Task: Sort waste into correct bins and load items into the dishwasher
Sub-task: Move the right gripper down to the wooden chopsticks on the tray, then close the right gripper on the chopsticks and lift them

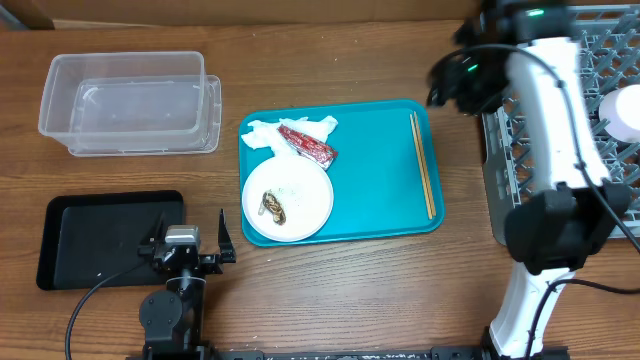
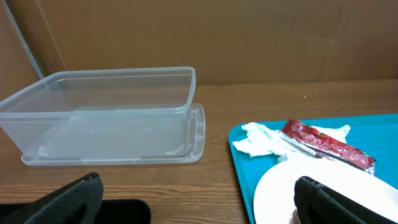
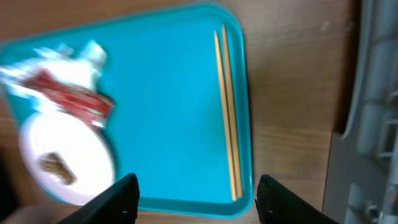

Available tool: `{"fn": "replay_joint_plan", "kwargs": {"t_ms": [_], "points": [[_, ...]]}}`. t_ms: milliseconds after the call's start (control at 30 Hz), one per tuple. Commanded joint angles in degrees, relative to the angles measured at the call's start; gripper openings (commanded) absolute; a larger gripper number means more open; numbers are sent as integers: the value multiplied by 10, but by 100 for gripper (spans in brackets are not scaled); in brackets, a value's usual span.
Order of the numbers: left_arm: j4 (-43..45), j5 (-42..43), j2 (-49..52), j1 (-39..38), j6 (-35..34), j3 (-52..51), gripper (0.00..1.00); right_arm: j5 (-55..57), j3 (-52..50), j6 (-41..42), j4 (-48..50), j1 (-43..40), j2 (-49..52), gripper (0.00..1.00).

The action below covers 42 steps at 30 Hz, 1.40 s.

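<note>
On the teal tray (image 1: 370, 160) lie a round white plate (image 1: 300, 205) with a brown food scrap (image 1: 273, 207) and small specks, a crumpled white napkin (image 1: 265, 135), a red wrapper (image 1: 307, 144) and wooden chopsticks (image 1: 423, 165). The clear tub (image 1: 130, 100) stands at the far left, the black tray (image 1: 105, 238) in front of it. The grey dish rack (image 1: 590, 120) at the right holds a white dish (image 1: 622, 108). My left gripper (image 1: 190, 250) is open and empty beside the black tray. My right gripper (image 1: 455, 80) is open and empty, high between the teal tray and the rack; its view shows the chopsticks (image 3: 227, 106).
Brown cardboard walls stand behind the table. The tub sits on its lid (image 2: 198, 127). The right arm's white body (image 1: 550, 150) crosses in front of the rack. Bare wooden table lies between the teal tray and the rack.
</note>
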Motion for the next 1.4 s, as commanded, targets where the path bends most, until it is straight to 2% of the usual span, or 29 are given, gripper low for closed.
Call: {"fn": "replay_joint_plan", "kwargs": {"t_ms": [0,100,333,933,1367], "points": [[0,0,-6,0,9,-2,100,119,-123,34,95,37,-4,49],[0,0,-6,0,9,-2,100,94,-197,30,165,53,-4,36],[0,0,-6,0,9,-2,100,90,-303,30,244,72,-4,37],[0,0,-6,0,9,-2,100,126,-350,19,293,75,-4,38],[0,0,-6,0,9,-2,100,141,-364,20,325,117,-3,37]]}}
